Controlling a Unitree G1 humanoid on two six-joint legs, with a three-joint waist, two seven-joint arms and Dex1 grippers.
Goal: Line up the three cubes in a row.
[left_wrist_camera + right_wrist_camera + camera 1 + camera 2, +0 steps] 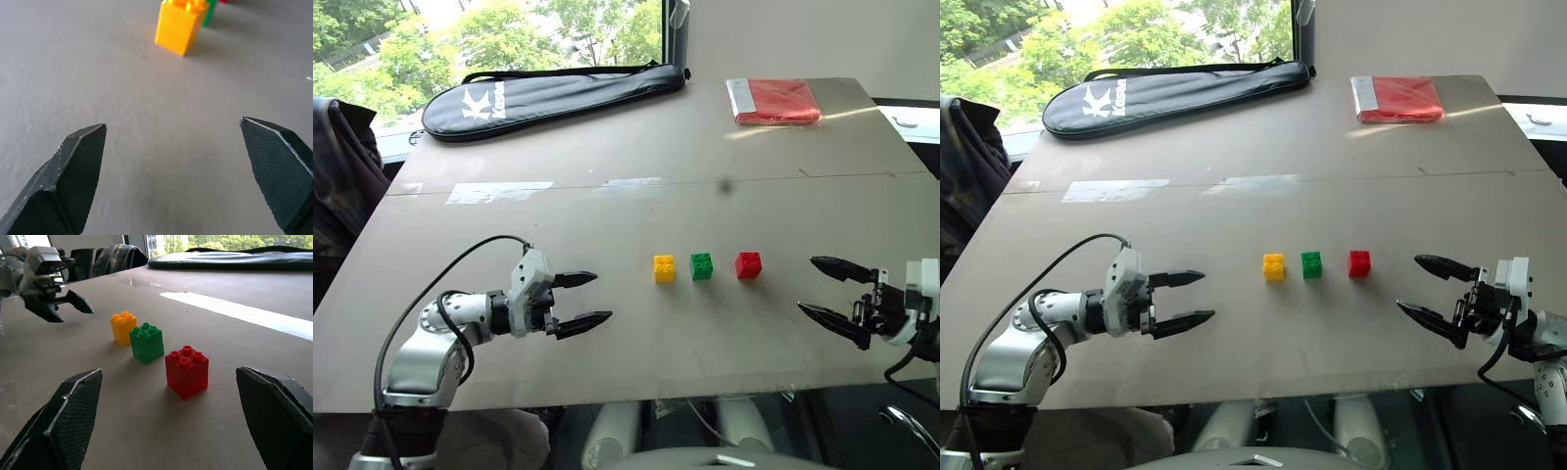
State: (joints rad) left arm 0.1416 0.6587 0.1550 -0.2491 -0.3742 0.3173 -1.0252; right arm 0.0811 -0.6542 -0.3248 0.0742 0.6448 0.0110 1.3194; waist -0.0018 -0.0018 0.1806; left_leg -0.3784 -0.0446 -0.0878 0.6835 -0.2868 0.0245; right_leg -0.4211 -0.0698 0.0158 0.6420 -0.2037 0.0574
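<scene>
Both pincers hover low over the near part of the surface, wide open and empty: left pincer, right pincer. Between them, ahead of each one's fingertips, yellow cube, green cube and red cube already stand in a row; yellow lies nearest the left pincer, red nearest the right. Bare surface surrounds the row, and the near edge lies just behind the pincers.

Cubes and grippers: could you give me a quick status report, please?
Left gripper open, empty. Right gripper open, empty. Yellow cube, green cube, red cube in a row, apart, between grippers. Nothing in the way.
</scene>
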